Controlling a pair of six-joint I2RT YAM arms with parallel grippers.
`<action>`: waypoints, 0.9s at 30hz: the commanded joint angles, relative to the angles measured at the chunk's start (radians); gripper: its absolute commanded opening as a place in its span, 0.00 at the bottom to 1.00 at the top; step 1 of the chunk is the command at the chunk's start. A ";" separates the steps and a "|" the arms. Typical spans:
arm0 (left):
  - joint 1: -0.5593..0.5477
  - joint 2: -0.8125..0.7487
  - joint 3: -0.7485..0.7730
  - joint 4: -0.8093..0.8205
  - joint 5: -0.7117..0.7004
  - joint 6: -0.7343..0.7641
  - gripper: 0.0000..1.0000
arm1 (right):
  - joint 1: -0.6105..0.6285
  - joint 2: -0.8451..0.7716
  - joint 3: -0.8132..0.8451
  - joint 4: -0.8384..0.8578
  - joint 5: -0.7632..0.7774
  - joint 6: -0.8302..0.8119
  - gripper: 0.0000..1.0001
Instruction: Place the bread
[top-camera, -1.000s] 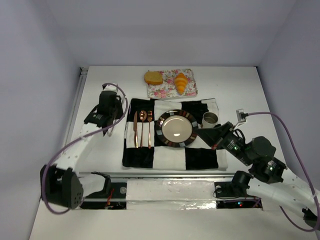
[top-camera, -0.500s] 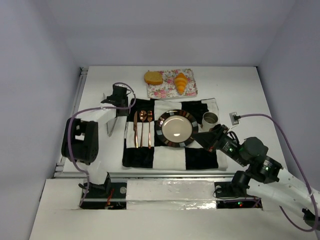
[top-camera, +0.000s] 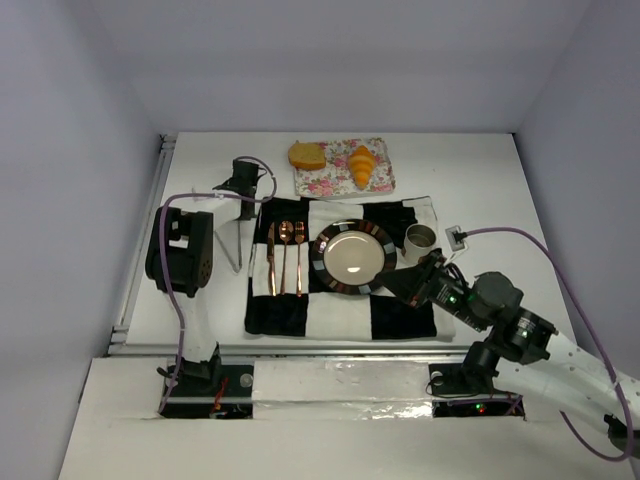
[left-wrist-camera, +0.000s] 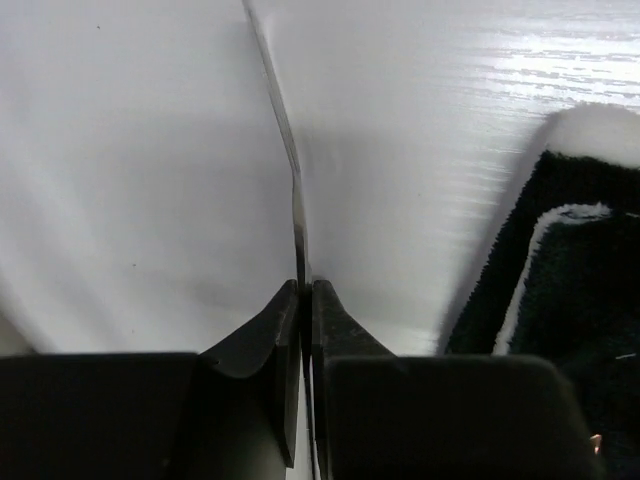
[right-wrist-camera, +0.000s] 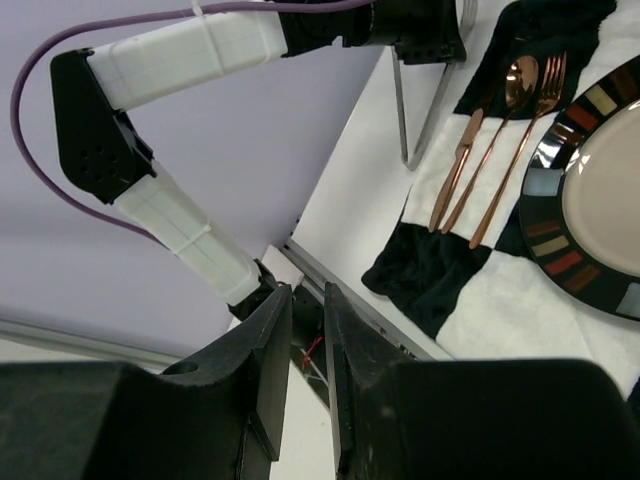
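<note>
So the left jaws have just swung in beside the far-left corner of the black-and-white checkered cloth mat (top-camera: 400, 310), closed on the thin metal tongs; that's closer to the golden toast slice (top-camera: 307, 155), untouched on the floral napkin (top-camera: 340, 182); right jaws nearly closed, empty, by the striped-rim round plate (top-camera: 353, 257); white desk (top-camera: 470, 180), plain pale walls.

Left end effector (left-wrist-camera: 305, 300) enters from 6 o'clock, its two dark fingers (left-wrist-camera: 262, 335) pressed together on the thin metal tongs. The tongs run from their tips toward 12 o'clock across the white tabletop (left-wrist-camera: 420, 180). A black cloth with white edging (left-wrist-camera: 570, 290) lies at 4 o'clock, just beside the fingers.
</note>
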 joint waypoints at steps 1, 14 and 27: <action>0.021 0.016 0.011 -0.022 -0.021 -0.004 0.00 | 0.005 0.012 0.000 0.010 -0.004 0.001 0.25; -0.026 -0.496 -0.060 0.024 0.015 -0.142 0.00 | 0.005 0.421 0.139 0.244 -0.184 -0.082 0.01; -0.026 -1.128 -0.467 0.721 1.013 -0.818 0.00 | 0.005 0.794 0.312 0.682 -0.205 -0.051 1.00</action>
